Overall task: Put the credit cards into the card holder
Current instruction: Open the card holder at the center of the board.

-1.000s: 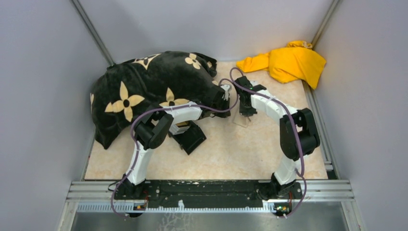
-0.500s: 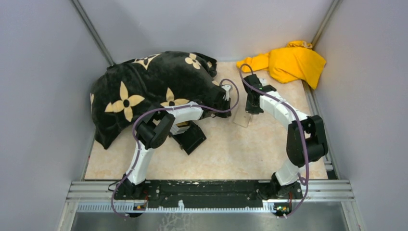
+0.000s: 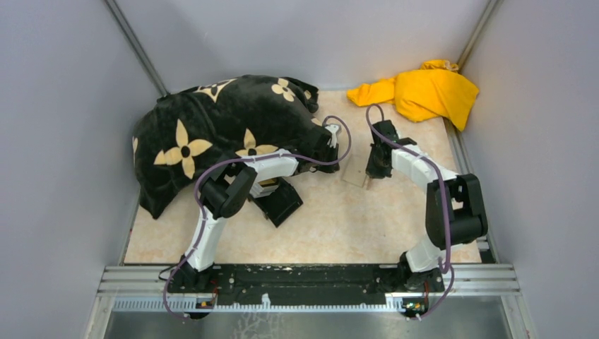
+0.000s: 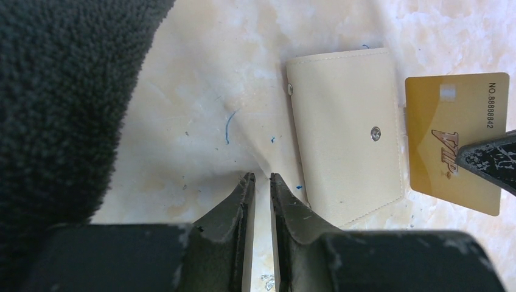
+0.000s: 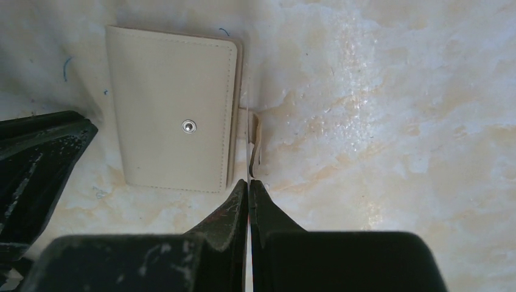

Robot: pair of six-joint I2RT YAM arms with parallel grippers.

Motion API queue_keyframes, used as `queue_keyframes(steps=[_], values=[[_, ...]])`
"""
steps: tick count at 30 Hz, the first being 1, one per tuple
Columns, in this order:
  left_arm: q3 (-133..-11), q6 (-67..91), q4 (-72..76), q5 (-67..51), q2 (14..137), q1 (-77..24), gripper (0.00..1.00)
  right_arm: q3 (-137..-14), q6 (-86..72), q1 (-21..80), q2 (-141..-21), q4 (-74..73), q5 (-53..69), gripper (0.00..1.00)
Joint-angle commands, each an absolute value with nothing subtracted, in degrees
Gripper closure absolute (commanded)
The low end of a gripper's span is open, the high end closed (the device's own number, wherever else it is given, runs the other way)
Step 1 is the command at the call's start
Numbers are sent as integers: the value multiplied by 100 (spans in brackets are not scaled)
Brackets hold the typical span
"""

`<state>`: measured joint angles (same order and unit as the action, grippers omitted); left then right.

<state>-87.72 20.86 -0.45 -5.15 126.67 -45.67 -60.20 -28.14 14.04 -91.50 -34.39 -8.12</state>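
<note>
Right tool pinched shut on glossy gold card, edge-on just beside flat cream stitched card holder; left tool narrowly parted, empty, over marbled table.

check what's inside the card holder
Cannot see inside: the card holder lies flat, only a plain face with a snap showing. The gold card is outside, beside it, pinched by the right gripper.

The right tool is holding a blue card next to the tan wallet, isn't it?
Not quite: the card is gold, not blue. The left wrist view shows the right tool holding a gold card next to the tan wallet.
</note>
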Motion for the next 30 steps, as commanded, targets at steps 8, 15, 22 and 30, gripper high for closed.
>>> queue_keyframes(steps=[8, 15, 22, 30], values=[[-8799, 1962, -113, -539, 12850, -4627, 79, -5631, -3004, 1000, -8565, -2713, -39, 100], [-8758, 1954, -121, -519, 12858, -4630, 80, -5565, -3056, 975, -8446, -2601, 77, 100], [-8767, 1951, -118, -518, 12876, -4631, 80, -5513, -3089, 966, -8462, -2528, 107, 100], [-8776, 1957, -114, -536, 12909, -4628, 80, -5423, -3085, 940, -8418, -2461, 47, 100]])
